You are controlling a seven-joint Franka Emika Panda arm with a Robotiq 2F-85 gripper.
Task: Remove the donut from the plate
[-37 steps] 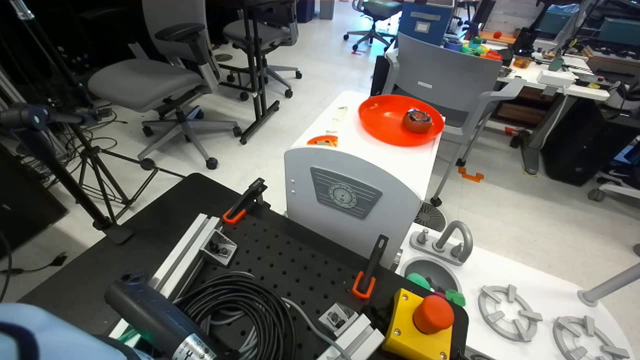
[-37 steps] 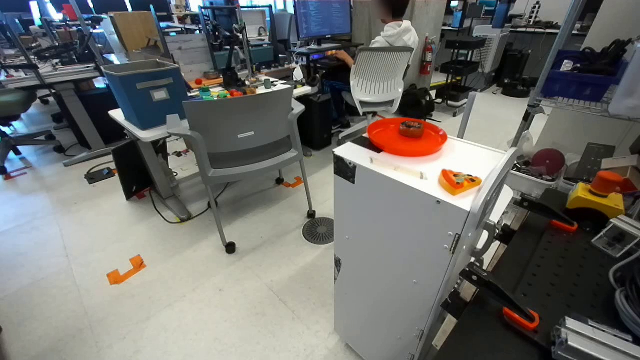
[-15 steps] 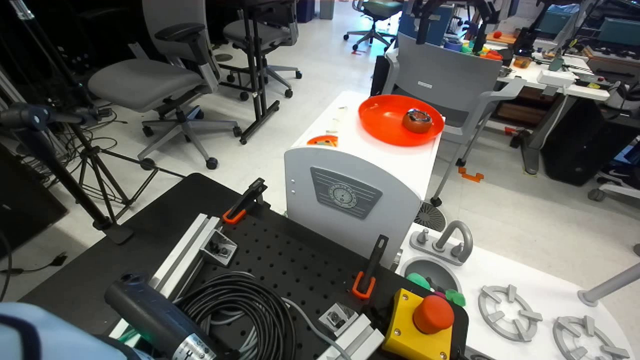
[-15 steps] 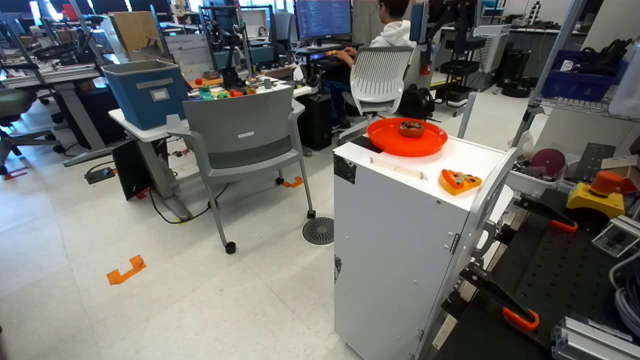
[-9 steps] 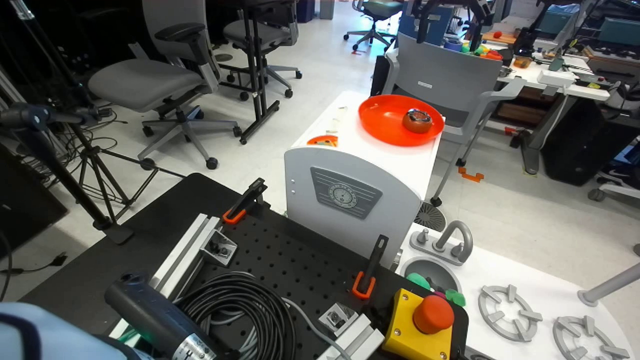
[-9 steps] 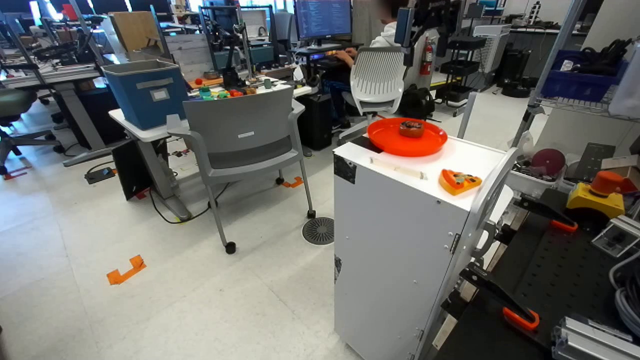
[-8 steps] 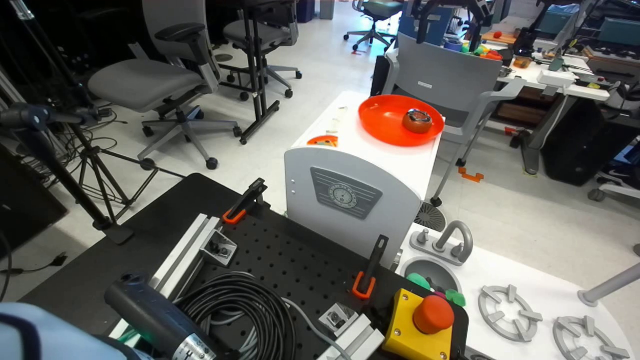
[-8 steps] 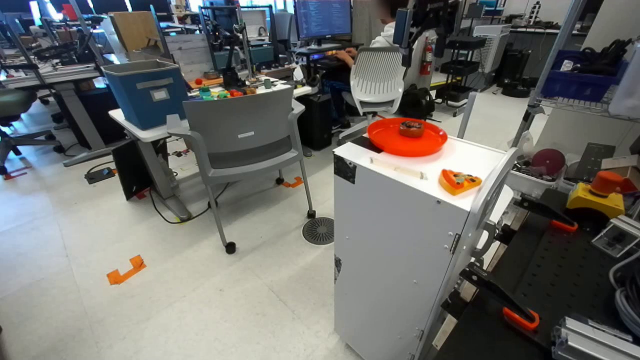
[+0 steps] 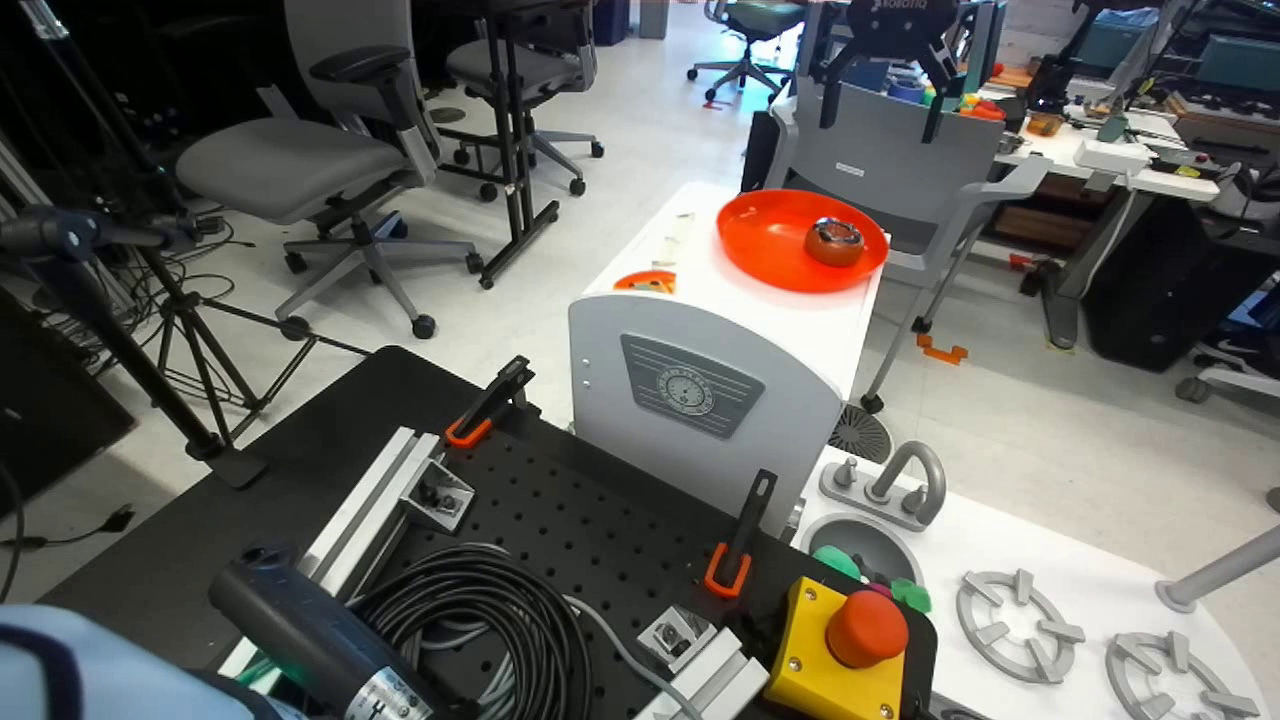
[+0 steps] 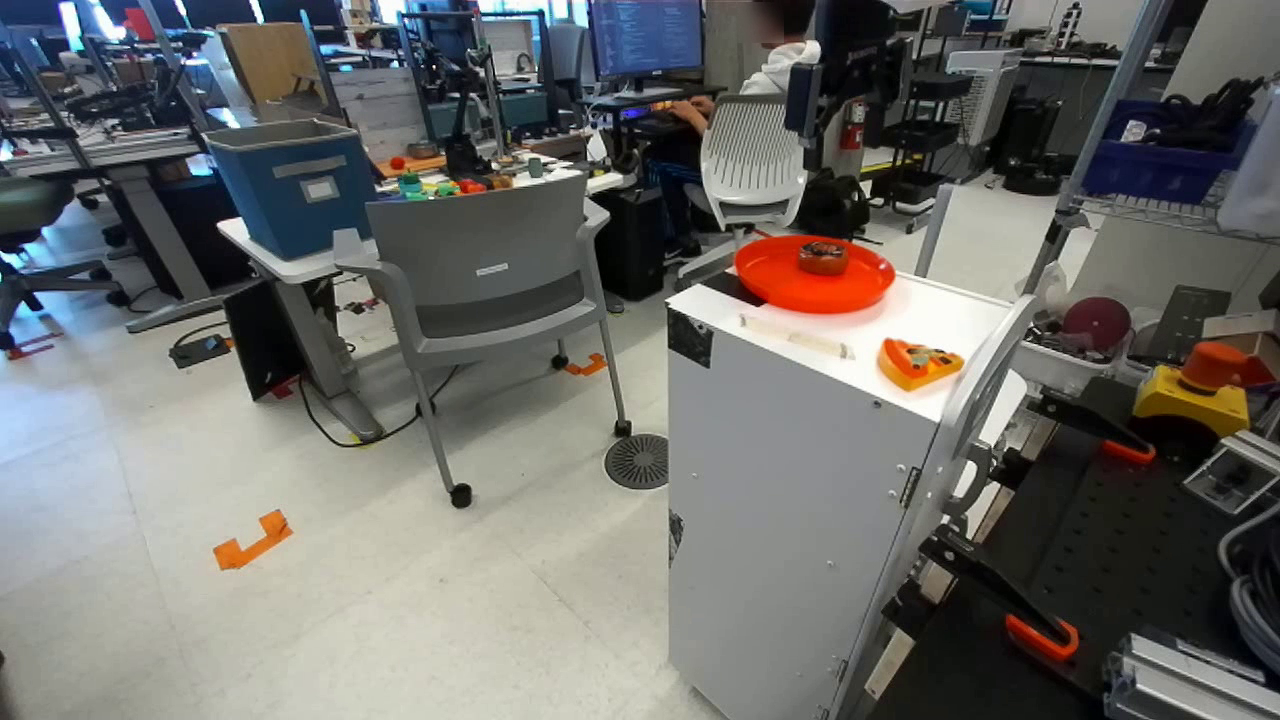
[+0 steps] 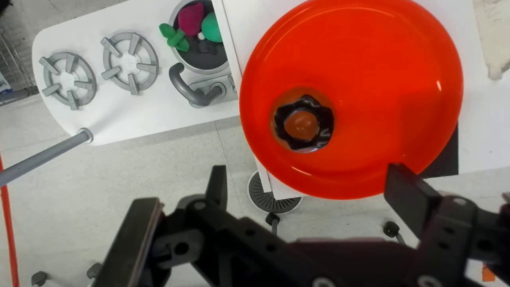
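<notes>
The donut (image 9: 835, 243) is a small brown ring with dark, glossy icing. It lies inside the bright orange plate (image 9: 765, 235), off its centre and near the rim. In the wrist view the donut (image 11: 326, 125) sits in the left part of the plate (image 11: 374, 79); both also show in an exterior view, the donut (image 10: 823, 260) resting in the plate (image 10: 770, 277). My gripper (image 9: 880, 128) is open and empty, in the air above and beyond the plate. In the wrist view the gripper's (image 11: 306, 165) fingers stand wide apart, at the plate's lower edge, and the donut lies ahead of them.
The plate stands on a white box (image 10: 800, 480). An orange pizza-slice toy (image 10: 918, 363) lies on its top. A toy sink (image 9: 870, 545) with a tap and grey burner rings (image 9: 1020, 628) are beside the box. A grey chair (image 9: 870, 170) stands behind it.
My gripper came into view from the top after 2.5 seconds ago. In the last half second it has moved lower, open throughout. The donut and plate have not moved.
</notes>
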